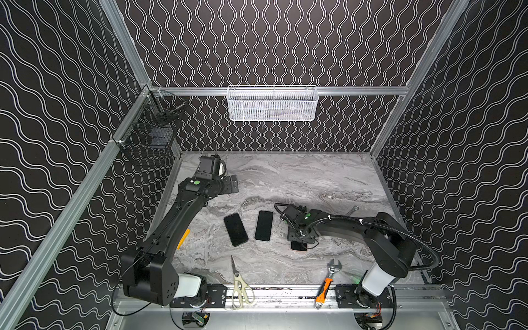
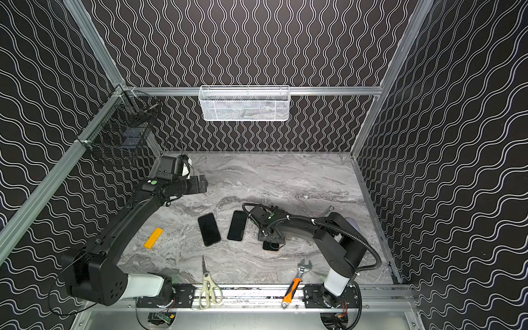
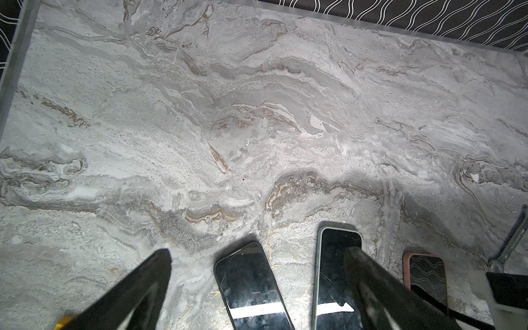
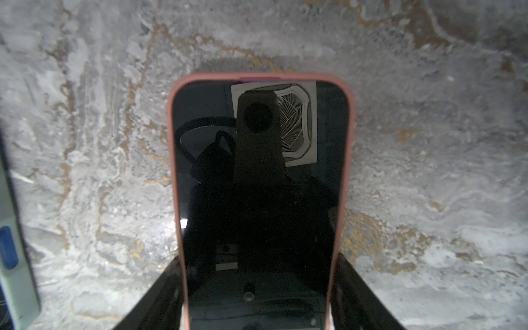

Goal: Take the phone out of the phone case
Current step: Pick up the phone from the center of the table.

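A phone (image 4: 257,200) with a dark screen lies face up on the marble table inside a pink phone case (image 4: 175,171). My right gripper (image 4: 258,271) reaches down over its far end, with one finger against each long side of the case. In both top views that gripper (image 1: 301,235) (image 2: 271,234) covers most of the phone, and only the pink-rimmed end (image 1: 299,246) (image 2: 271,246) shows. My left gripper (image 1: 228,184) (image 3: 257,253) hangs open and empty above the far left of the table, well away from the cased phone (image 3: 427,280).
Two other dark phones (image 1: 235,229) (image 1: 263,225) lie left of the right gripper. Scissors (image 1: 240,285) and an orange-handled wrench (image 1: 328,283) rest at the front edge. An orange bar (image 2: 153,238) lies at left, and a spanner (image 1: 353,210) behind the right arm. Baskets (image 1: 271,104) (image 1: 151,134) hang on the walls.
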